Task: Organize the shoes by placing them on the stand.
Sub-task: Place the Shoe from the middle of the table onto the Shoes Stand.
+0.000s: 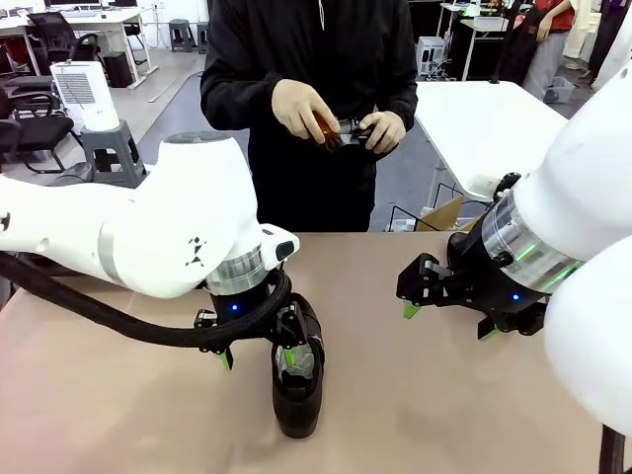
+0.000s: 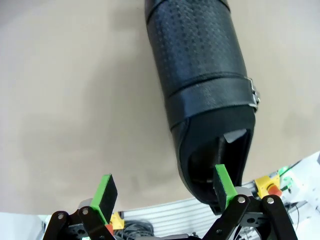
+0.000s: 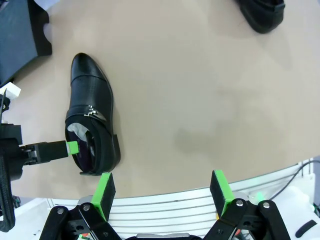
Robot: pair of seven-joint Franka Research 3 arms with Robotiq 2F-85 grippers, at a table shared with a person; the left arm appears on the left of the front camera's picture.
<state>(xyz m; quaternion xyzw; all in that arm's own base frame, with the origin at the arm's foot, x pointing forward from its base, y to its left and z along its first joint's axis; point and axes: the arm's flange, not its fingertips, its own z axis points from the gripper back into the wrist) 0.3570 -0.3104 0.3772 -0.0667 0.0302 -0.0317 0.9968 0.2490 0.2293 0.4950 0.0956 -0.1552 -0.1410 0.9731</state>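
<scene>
Left gripper (image 2: 165, 187) hovering at heel end of shoe (image 2: 200, 65), jaws wide apart, holding nothing. One pad (image 2: 223, 181) sitting at shoe's opening, other over bare table (image 2: 60, 100). Shoe lying on table, toe pointing away. Right gripper (image 3: 162, 190) hanging farther off, jaws apart too.

Bright, even indoor light, seemingly from overhead. Light on the desk (image 1: 99, 415) is flat, and shadows are soft and faint. White shell of the right arm (image 1: 583, 168) is near blown out in the front view. Dull sheen on the shoe (image 3: 90, 97) in the right wrist view; it is slightly soft up close in the left wrist view. In both wrist views the desk edge bows at the bottom: wide-angle bend.
</scene>
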